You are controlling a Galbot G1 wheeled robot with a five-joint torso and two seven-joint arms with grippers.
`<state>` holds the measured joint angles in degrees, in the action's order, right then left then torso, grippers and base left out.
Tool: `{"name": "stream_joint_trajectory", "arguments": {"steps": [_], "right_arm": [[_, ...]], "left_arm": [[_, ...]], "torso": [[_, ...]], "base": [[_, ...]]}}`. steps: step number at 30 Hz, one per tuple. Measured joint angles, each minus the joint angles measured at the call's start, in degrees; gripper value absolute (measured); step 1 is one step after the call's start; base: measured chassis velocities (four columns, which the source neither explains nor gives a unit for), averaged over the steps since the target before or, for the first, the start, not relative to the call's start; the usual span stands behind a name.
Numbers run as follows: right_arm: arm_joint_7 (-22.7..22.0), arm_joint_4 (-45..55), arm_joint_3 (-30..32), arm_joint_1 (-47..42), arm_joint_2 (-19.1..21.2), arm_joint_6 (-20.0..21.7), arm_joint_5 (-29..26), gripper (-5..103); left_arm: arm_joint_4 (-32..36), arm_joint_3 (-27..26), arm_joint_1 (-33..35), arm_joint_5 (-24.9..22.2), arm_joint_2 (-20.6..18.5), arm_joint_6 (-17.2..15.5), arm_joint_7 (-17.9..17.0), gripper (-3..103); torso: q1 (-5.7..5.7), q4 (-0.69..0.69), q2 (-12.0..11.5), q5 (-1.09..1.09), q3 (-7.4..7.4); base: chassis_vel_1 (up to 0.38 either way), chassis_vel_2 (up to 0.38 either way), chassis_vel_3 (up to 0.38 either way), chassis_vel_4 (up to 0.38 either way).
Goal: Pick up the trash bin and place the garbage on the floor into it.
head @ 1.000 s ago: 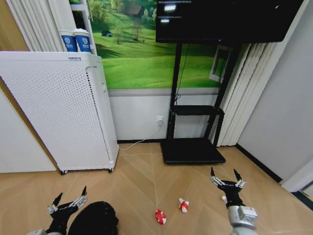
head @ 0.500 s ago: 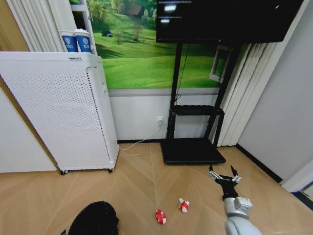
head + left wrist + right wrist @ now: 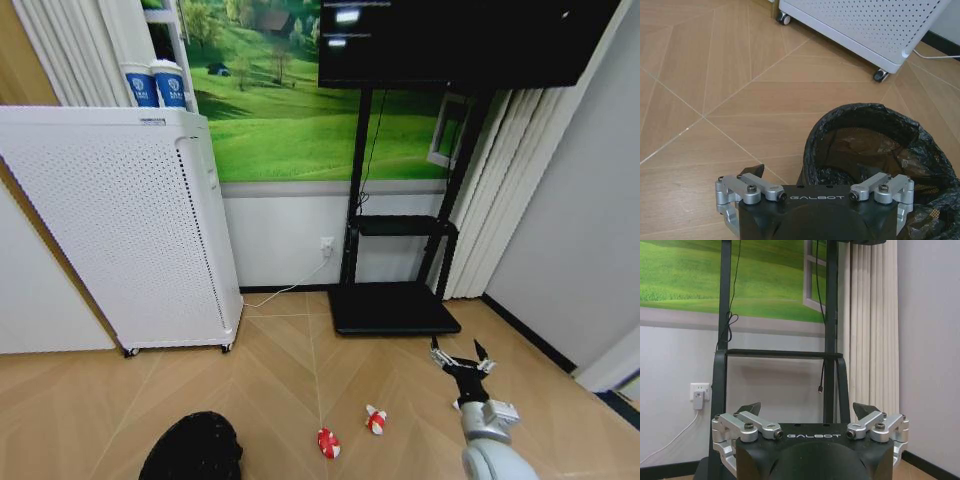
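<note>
The trash bin [image 3: 192, 448], a round black mesh basket lined with a black bag, stands on the parquet floor [image 3: 280, 380] at the lower edge of the head view, in front of the white perforated air purifier [image 3: 120, 225] on casters. In the left wrist view the left gripper [image 3: 815, 175] hangs well above the floor at the bin's [image 3: 875, 150] rim, with one fingertip [image 3: 756, 170] visible over bare parquet and the other hidden against the dark liner; the fingers are spread apart and hold nothing. Two crumpled red-and-white garbage items lie on the floor to the right of the bin: one wrapper [image 3: 328, 442] nearer the bin, and a second wrapper [image 3: 375, 419] just beyond it, the two apart from each other. The right gripper [image 3: 462, 356] is raised over the floor to the right of the second wrapper, near the black TV stand base [image 3: 393, 308], its fingers spread wide and empty. In the right wrist view the right gripper [image 3: 807, 410] points toward the stand's legs and the wall.
</note>
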<state>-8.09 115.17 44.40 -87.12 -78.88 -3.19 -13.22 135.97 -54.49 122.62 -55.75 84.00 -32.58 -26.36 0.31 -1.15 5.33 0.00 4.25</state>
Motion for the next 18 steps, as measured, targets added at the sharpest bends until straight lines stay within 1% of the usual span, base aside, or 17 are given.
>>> {"name": "stream_joint_trajectory", "arguments": {"steps": [1, 6, 8, 9, 10, 11, 12, 14, 16, 18], "right_arm": [[0.0, 0.0, 0.0, 0.0, 0.0, 0.0, 0.0, 100], [0.13, 1.32, 0.05, -1.62, 0.19, -0.33, 0.18, 100], [0.13, 1.44, 0.12, -1.75, 0.27, -0.37, 0.15, 100], [0.16, 1.84, 0.35, -2.04, 0.54, -0.45, 0.07, 100], [0.16, 1.98, 0.42, -2.08, 0.61, -0.48, -0.02, 100], [0.16, 1.98, 0.42, -2.08, 0.61, -0.48, -0.02, 100], [0.17, 2.14, 0.48, -2.09, 0.67, -0.5, -0.16, 100], [0.17, 2.4, 0.69, -2.01, 0.72, -0.5, -0.49, 100], [0.17, 2.47, 0.74, -1.95, 0.72, -0.51, -0.57, 100], [0.17, 2.51, 0.81, -1.94, 0.68, -0.59, -0.6, 100]], "left_arm": [[0.0, 0.0, 0.0, 0.0, 0.0, 0.0, 0.0, 100], [-6.44, 3.87, -7.18, 0.32, -2.14, -0.83, -2.11, 100], [-6.98, 4.27, -7.84, 0.3, -2.5, -1.05, -2.34, 100], [-8.55, 5.7, -9.67, 0.0, -3.67, -1.61, -2.93, 100], [-8.98, 6.18, -10.11, -0.13, -4.01, -1.85, -3.16, 103], [-8.98, 6.18, -10.11, -0.13, -4.01, -1.85, -3.16, 103], [-9.41, 6.68, -10.47, -0.23, -4.33, -1.97, -3.24, 100], [-10.43, 7.7, -10.76, -0.16, -4.71, -2.16, -3.33, 90], [-10.7, 7.92, -10.75, -0.06, -4.71, -2.17, -3.29, 90], [-11.14, 8.21, -10.29, 0.32, -4.45, -1.93, -2.47, 80]], "torso": [[0.0, 0.0, 0.0, 0.0, 0.0], [0.01, -0.01, 0.04, -0.02, 0.04], [0.01, -0.01, 0.04, -0.01, 0.04], [0.01, -0.01, 0.05, -0.02, 0.05], [0.02, -0.01, 0.06, -0.02, 0.05], [0.02, -0.01, 0.06, -0.02, 0.05], [0.02, -0.02, 0.06, -0.02, 0.06], [0.03, -0.01, 0.07, -0.01, 0.06], [0.02, 0.0, 0.07, -0.01, 0.07], [0.03, 0.0, 0.09, -0.01, 0.07]], "base": [[0.0, 0.0, 0.0, 0.0], [0.0, 0.0, 0.0, 0.0], [0.0, 0.0, 0.0, 0.0], [0.0, 0.0, 0.0, 0.0], [0.0, 0.0, 0.0, 0.0], [0.0, 0.0, 0.0, 0.0], [0.0, 0.0, 0.0, 0.0], [0.0, 0.0, 0.0, 0.0], [0.0, 0.0, 0.0, 0.0], [0.0, 0.0, 0.0, 0.0]]}}
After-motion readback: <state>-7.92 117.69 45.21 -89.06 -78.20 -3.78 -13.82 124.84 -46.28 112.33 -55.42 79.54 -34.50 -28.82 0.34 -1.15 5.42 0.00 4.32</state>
